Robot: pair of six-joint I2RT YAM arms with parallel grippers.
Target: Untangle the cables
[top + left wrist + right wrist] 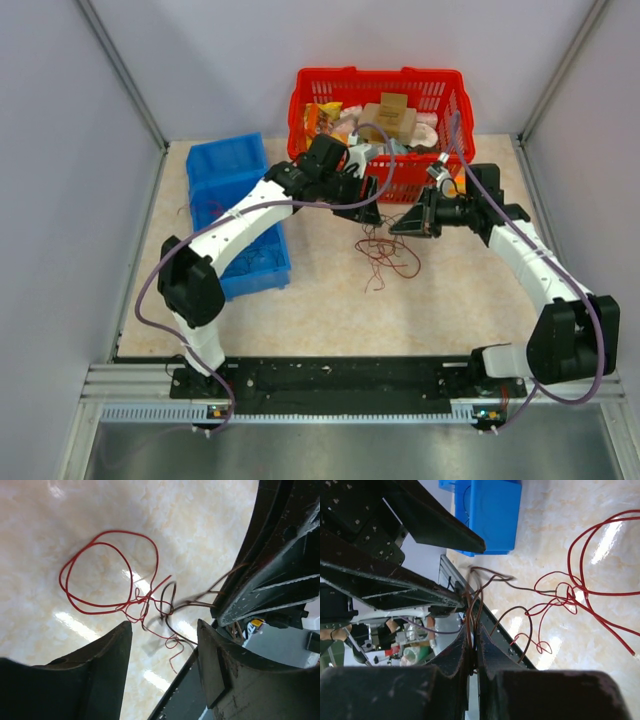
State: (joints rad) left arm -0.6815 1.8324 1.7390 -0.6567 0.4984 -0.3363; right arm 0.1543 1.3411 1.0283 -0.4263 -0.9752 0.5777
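The cables (385,255) are thin red and dark-red wires lying in a loose, loopy tangle on the beige table, between and just in front of the two grippers. My right gripper (473,630) is shut on a few dark-red strands, which run from its tips down to the tangle (560,597). My left gripper (164,625) is open and holds nothing. It hovers above the table, with the red loops (107,572) beyond its fingertips. The right gripper (270,580) stands close by on the right in the left wrist view, wires trailing from it. In the top view, the left gripper (366,200) and right gripper (405,222) nearly meet.
A red basket (305,100) full of assorted packets stands at the back, right behind both grippers. A blue bin (235,175) sits at the left under the left arm. Grey walls enclose the table on the left, back and right.
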